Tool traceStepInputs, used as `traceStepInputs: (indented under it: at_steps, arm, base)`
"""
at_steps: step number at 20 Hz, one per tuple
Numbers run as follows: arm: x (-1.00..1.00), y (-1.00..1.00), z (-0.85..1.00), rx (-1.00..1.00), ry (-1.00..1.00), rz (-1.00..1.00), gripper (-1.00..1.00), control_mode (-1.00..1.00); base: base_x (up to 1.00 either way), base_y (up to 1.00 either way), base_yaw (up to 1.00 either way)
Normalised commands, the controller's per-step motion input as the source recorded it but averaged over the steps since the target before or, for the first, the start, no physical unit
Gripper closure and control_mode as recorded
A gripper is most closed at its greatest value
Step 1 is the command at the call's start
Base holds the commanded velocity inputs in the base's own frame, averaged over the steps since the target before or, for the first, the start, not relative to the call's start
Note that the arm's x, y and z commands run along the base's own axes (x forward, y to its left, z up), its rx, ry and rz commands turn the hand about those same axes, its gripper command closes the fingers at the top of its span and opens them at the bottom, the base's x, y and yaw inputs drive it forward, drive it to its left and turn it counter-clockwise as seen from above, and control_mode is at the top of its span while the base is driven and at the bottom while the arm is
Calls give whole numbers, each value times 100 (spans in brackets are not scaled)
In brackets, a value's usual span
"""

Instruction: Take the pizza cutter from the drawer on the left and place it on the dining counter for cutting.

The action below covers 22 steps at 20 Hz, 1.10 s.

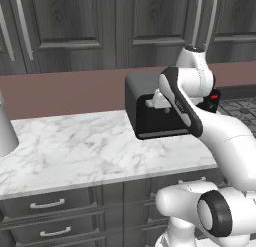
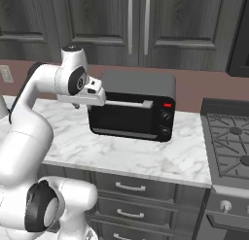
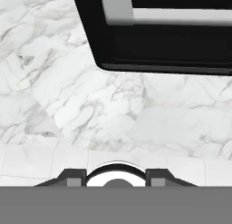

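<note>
Left of the toaster oven (image 2: 132, 108), the drawers (image 1: 47, 205) are sitting closed under the desk (image 1: 75, 151), so the pizza cutter is probably hiding inside. The tool (image 2: 78, 104) is hanging beside the oven; I cannot tell its state. It should be lowering toward a drawer handle squarely.

glossy white marble counter (image 1: 75, 146), black toaster oven (image 2: 131, 112) looks like shiny plastic, dark wood-grain cabinets (image 2: 97, 20) with brushed metal handles (image 2: 130, 18)

Simulated home kitchen, white marble desk (image 2: 146, 159) over dark grey drawers (image 2: 130, 187), black toaster oven (image 2: 131, 112) against a brown backsplash, dark wall cabinets (image 2: 136, 25) above, gas stove (image 2: 231, 146) at right.
</note>
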Motion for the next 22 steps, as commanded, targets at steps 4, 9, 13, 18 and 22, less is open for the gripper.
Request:
traceStepInputs:
  at_steps: [4,9,13,18,22]
  arm:
    - [-16,4,0,0,0,0,-100,-100]
    - [-45,26,0,0,0,0,-100,-100]
    - [-51,39,0,-2,0,0,-100,-100]
    - [-44,46,0,-3,0,3,-100,-100]
    - [-39,53,0,-4,0,6,-100,-100]
  base:
    - [0,0,0]
    - [0,0,0]
    - [0,0,0]
    - [0,0,0]
    - [0,0,0]
